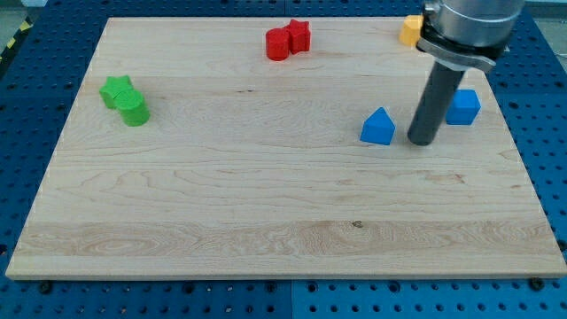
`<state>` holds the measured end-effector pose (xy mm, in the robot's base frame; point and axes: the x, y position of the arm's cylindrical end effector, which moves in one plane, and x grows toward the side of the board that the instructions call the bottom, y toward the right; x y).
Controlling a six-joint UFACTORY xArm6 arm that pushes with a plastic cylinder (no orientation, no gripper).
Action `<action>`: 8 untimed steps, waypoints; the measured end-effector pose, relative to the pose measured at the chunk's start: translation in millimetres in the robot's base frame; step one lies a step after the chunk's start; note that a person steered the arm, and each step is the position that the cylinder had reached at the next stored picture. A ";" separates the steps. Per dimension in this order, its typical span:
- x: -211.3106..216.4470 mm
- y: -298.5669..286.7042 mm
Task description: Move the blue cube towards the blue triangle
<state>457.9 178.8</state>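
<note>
Blue is the colour to watch. Your blue cube [463,106] sits near the wooden board's [266,204] right edge, in the upper part of the view. Your blue triangle [378,127] lies to the cube's left and a little lower. Right between them stands the dark rod, and my tip [423,141] rests on the board there, just beside the triangle and near the cube's lower left corner. The rod hides part of the cube, so you cannot tell if they touch.

That is the wrong side for a push. The tip should probably go round to the cube's right side, then slide left.

The rod stands straight up and comes down from the view's top right. It has no pincer, so it holds nothing.
</note>
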 end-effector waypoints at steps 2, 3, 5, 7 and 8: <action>49.7 81.2; 49.7 139.8; -1.4 159.0; -65.4 90.7; -62.3 56.9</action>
<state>395.6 235.6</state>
